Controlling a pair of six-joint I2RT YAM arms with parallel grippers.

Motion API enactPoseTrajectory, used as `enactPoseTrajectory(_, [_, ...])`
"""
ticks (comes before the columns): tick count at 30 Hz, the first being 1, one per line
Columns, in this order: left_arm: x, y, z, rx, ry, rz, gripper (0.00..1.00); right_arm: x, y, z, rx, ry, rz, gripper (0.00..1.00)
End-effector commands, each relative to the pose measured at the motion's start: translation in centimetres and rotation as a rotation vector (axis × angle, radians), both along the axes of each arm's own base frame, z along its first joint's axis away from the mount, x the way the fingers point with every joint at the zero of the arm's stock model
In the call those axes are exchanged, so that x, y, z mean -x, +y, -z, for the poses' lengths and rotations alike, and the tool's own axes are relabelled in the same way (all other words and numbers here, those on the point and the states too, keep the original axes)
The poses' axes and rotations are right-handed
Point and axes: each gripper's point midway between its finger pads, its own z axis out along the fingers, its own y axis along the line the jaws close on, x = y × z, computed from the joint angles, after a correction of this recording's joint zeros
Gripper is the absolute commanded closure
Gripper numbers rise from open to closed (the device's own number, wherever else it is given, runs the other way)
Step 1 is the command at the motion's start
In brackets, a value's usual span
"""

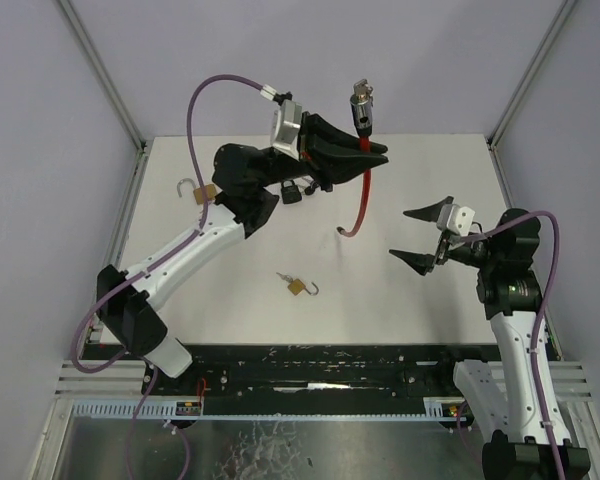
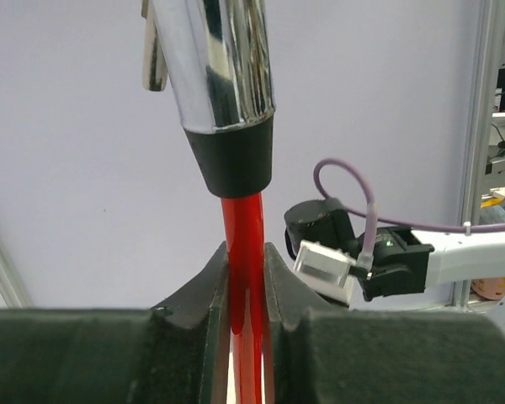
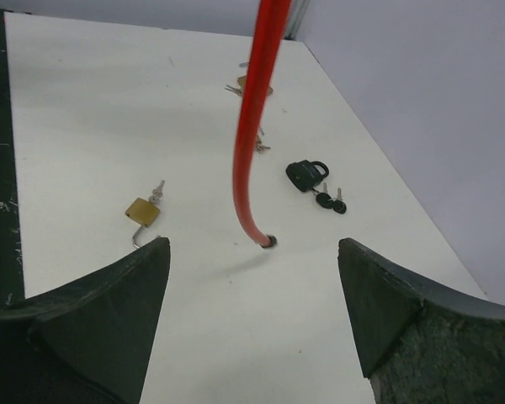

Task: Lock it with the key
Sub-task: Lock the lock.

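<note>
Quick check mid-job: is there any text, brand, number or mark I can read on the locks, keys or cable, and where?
No readable text in any view.
The chrome lock head: only reflections, no marking shows.
The red cable: plain.
The brass padlock and black padlock: too small to make out any stamp.
The keys by the black padlock: too small to read.

A small gold padlock (image 1: 295,287) lies open near the middle of the white table (image 1: 430,310), a key sticking out of it; another gold padlock (image 1: 202,191) lies open far left; a black padlock (image 3: 305,175) lies with black-headed keys (image 3: 330,202) just beside it.
</note>
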Motion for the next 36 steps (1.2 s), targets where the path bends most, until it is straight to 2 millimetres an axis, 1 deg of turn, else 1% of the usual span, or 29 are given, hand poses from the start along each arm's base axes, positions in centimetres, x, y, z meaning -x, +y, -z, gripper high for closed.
enactPoseTrajectory(1, [1.3,1.9,-4.5,0.037,-0.013,-0.03,1.0,-1.2,-0.9,-2.6,0.062,-0.149,0.069,0.13])
enactPoseTrajectory(4, [2.6,2.9,-6.7,0.052,-0.008,-0.014,1.0,-2.1,-1.5,-3.4,0.12,-0.237,0.094,0.14])
enactPoseTrajectory(6, [3.3,3.4,-7.7,0.061,0.012,0.004,1.0,-2.5,-1.6,-3.8,0.155,-0.296,0.086,0.14])
enactPoseTrajectory(9, [4.1,3.9,-9.0,0.073,0.055,0.046,1.0,-2.1,-1.2,-3.0,0.239,-0.419,-0.005,0.14])
enactPoseTrajectory(10, [4.3,3.9,-9.4,0.073,0.079,0.061,1.0,-2.0,-1.0,-2.7,0.264,-0.466,-0.03,0.13])
enactPoseTrajectory(14, [3.8,3.4,-10.2,0.049,0.202,0.104,1.0,-1.8,-0.9,-2.0,0.335,-0.596,-0.063,0.05])
enactPoseTrajectory(17, [3.4,2.9,-10.7,0.036,0.283,0.141,1.0,-2.0,-1.1,-1.6,0.399,-0.666,-0.067,0.03])
enactPoseTrajectory(20, [3.0,2.4,-10.9,0.032,0.333,0.179,1.0,-2.8,-1.4,-1.3,0.462,-0.711,-0.044,0.01])
enactPoseTrajectory(23, [2.8,2.1,-11.0,0.033,0.357,0.203,1.0,-3.6,-1.6,-1.8,0.504,-0.755,-0.002,0.01])
enactPoseTrajectory(26, [2.5,1.8,-11.2,0.038,0.386,0.217,1.0,-4.0,-1.5,-3.3,0.494,-0.798,0.032,0.02])
enactPoseTrajectory(29, [1.7,1.4,-11.3,0.042,0.422,0.216,1.0,-3.1,-0.6,-4.8,0.444,-0.864,0.014,0.04])
enactPoseTrajectory(33, [0.4,0.5,-11.5,0.037,0.492,0.225,1.0,-1.2,0.8,-6.5,0.35,-0.962,-0.038,0.06])
enactPoseTrajectory(36, [0.0,0.1,-12.0,0.038,0.524,0.241,1.0,-0.4,1.4,-6.9,0.341,-1.028,-0.062,0.06])
